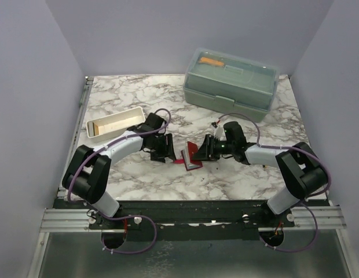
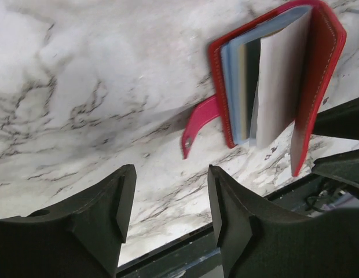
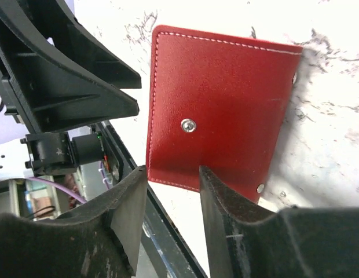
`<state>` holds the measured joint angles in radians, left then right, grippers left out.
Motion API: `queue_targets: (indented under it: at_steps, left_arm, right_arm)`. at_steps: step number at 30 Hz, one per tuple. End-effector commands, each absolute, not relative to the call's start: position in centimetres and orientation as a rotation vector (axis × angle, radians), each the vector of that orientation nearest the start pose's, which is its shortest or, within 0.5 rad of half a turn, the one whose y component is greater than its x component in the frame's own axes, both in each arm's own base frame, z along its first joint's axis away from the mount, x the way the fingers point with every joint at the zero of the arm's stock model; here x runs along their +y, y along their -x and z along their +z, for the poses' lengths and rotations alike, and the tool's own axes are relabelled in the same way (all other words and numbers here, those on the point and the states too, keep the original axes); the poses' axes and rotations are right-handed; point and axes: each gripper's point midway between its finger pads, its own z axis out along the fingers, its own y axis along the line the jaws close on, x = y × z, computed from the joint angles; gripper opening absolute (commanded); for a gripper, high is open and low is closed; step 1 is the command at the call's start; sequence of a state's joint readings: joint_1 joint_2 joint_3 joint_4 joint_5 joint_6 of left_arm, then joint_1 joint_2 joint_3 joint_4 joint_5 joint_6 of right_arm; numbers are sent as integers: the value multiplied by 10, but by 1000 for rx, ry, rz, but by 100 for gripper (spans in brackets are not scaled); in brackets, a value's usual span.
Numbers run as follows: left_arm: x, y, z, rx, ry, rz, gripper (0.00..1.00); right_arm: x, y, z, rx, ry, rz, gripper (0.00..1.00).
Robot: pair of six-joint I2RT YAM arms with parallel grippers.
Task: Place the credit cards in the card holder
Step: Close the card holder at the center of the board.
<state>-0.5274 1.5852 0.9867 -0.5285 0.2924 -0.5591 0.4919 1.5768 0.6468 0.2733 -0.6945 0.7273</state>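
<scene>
The card holder (image 2: 272, 75) stands on edge on the marble table (image 1: 139, 174), fanned open between the two tools and near the table's front edge. It looks light and thin, with stiff red covers around limp grey-blue and tan leaves. I judge it will tip or slide at a nudge, since the smooth marble gives it little footing. The best hold is a pinch across the free edge of one cover; the loose strap tab (image 2: 197, 121) would only drag it.

The left tool (image 2: 171, 185) sits low beside the open side, its fingers spread and empty. The right tool (image 3: 172, 179) faces the outer cover with the snap stud (image 3: 189, 124), fingers apart with nothing between them. Whether cards already sit among the leaves I cannot tell.

A long white tray (image 1: 117, 131) lies behind the left arm, and a pale-green lidded box (image 1: 231, 81) stands at the back right. Both are well apart from the holder. Only the tools themselves crowd it, one on each side.
</scene>
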Motion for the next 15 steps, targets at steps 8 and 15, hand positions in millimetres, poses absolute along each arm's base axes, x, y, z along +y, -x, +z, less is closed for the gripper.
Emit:
queue_targets:
  at_steps: [8,15]
  left_arm:
    - [-242,-243,76,2666,165,-1155,45]
    - [-241,-252,72,2630,179,-1129,32]
  right_arm:
    - [296,-228,53,2485,155,1446,36]
    - [291,-227,41,2529,155,1381,30]
